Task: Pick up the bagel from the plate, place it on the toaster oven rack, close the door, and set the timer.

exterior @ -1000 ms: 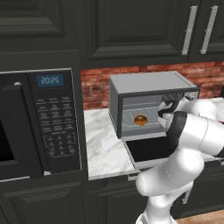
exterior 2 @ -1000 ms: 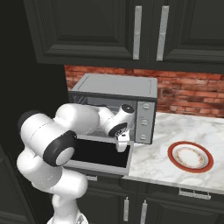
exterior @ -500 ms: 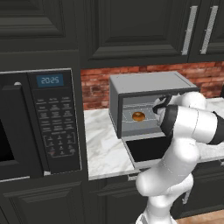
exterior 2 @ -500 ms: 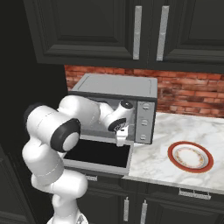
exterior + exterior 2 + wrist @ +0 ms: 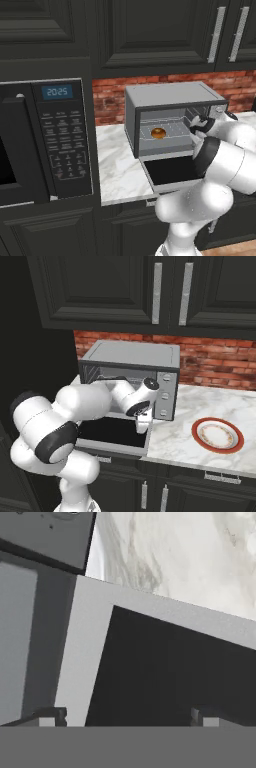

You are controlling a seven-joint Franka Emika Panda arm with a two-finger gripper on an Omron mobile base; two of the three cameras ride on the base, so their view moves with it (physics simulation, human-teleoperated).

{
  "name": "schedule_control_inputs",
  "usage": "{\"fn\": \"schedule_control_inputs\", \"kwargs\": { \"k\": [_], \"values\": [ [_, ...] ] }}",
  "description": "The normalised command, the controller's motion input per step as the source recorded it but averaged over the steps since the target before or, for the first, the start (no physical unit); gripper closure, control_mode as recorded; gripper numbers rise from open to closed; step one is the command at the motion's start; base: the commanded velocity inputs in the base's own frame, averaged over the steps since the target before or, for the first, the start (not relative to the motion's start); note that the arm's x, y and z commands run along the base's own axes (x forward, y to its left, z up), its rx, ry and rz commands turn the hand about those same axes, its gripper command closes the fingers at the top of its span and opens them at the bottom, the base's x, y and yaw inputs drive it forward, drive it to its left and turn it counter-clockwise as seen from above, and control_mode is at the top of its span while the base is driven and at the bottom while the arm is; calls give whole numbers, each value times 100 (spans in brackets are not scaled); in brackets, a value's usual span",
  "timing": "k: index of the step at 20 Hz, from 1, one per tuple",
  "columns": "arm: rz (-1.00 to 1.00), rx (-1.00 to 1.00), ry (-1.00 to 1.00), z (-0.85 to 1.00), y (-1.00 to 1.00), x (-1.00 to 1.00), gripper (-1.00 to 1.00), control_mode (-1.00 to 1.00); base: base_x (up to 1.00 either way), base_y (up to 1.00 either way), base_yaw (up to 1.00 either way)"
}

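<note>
The bagel (image 5: 158, 133), a small golden-brown ring, lies on the toaster oven rack (image 5: 167, 131), a thin silver wire grid inside the cavity. The toaster oven (image 5: 131, 374) is a boxy grey metal unit with round knobs on its right panel. The door (image 5: 113, 434), dark glass in a grey frame, hangs dropped open and flat. The pincer (image 5: 125, 717) hovers above the door glass, tips well apart and holding nothing. The plate (image 5: 218, 434), round and white with a red-orange rim, sits bare on the white marbled counter (image 5: 200, 406). Red brick lines the wall (image 5: 215, 363) beneath dark panelled cabinets (image 5: 125, 291). A black microwave (image 5: 45, 140) with keypad stands to the left.
</note>
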Motion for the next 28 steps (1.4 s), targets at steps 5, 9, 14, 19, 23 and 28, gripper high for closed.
{"fn": "schedule_control_inputs", "kwargs": {
  "k": [5,9,14,19,23,28],
  "values": [
    [1,4,-9,47,-42,-100,-100,-100,0,0,0],
    [3,3,0,24,-35,-100,-100,-100,0,0,0],
    [5,0,-1,-8,-3,-86,-100,-100,0,0,0],
    [6,3,-8,-14,0,-27,-100,-100,0,0,0],
    [1,5,-11,-15,0,-1,-100,-100,0,0,0],
    [0,6,-7,-23,0,0,-100,-100,0,0,0]
  ]
}}
